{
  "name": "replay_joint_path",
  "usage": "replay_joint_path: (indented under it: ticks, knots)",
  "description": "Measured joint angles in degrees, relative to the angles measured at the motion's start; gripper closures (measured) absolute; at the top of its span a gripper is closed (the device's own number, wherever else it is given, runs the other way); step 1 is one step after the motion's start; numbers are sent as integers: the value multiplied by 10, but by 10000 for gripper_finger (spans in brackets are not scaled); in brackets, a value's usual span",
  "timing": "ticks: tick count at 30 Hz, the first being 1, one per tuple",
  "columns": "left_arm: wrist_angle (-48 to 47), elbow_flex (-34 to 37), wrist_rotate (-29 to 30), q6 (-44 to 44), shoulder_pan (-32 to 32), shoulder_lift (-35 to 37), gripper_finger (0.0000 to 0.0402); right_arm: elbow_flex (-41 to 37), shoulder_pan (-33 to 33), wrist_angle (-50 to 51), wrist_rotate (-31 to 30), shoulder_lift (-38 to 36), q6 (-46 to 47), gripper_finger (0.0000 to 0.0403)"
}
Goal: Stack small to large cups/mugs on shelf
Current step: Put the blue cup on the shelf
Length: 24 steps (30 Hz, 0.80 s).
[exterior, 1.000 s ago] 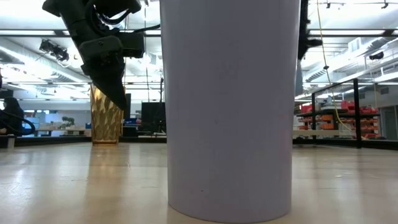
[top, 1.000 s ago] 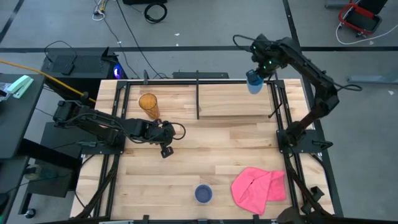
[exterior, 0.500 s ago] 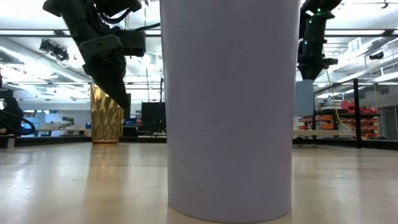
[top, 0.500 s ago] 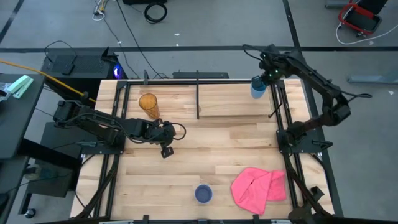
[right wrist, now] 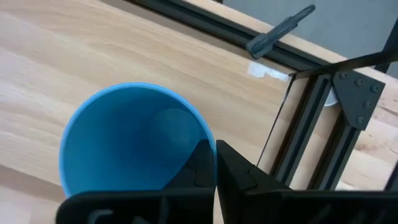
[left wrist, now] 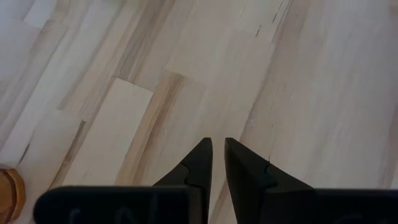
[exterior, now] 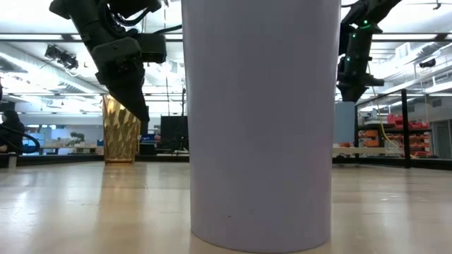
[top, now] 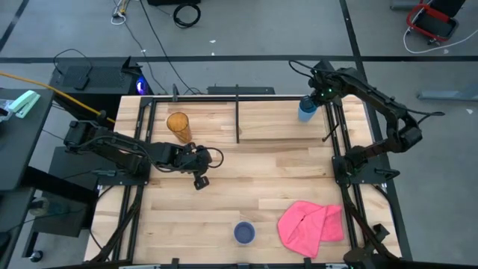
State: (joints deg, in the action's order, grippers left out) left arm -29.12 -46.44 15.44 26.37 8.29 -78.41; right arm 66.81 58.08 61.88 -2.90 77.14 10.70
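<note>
At the upper right of the high view we see the right gripper (top: 308,103) pinched shut on the rim of the bright blue cup (top: 306,110); in its wrist view the fingers (right wrist: 205,163) clamp the near wall of the cup (right wrist: 134,140), whose open mouth faces the camera. The cup sits over the right end of the shelf (top: 276,119), the pale board framed by black rods along the top edge of the table (top: 254,190). Whether its base touches the board we cannot tell.

The left gripper (top: 199,178) hangs over bare tabletop at centre left of the high view, its fingers (left wrist: 200,163) drawn narrow with a thin gap and nothing between them.

The amber tumbler (top: 178,126) stands upright on the tabletop, well left of the shelf, above and left of that gripper. The lavender-blue cup (top: 244,232) stands near the bottom centre, and it fills the middle of the low view (exterior: 260,123). A pink cloth (top: 311,223) lies just to its right.
</note>
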Motion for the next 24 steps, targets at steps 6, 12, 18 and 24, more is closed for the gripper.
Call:
replay_joint_path:
  ticks: [6, 12, 18, 24]
  knots:
    - [0, 0, 0, 0, 0, 0, 357, 0, 0, 0, -2, 0, 0, 400]
    - [0, 0, 0, 0, 0, 0, 356, 0, -2, -1, -20, 2, 2, 400]
    - [0, 0, 0, 0, 0, 0, 360, 0, -2, -4, -26, 2, 5, 400]
    - [0, 0, 0, 0, 0, 0, 359, -12, -5, -15, -23, 5, 11, 400]
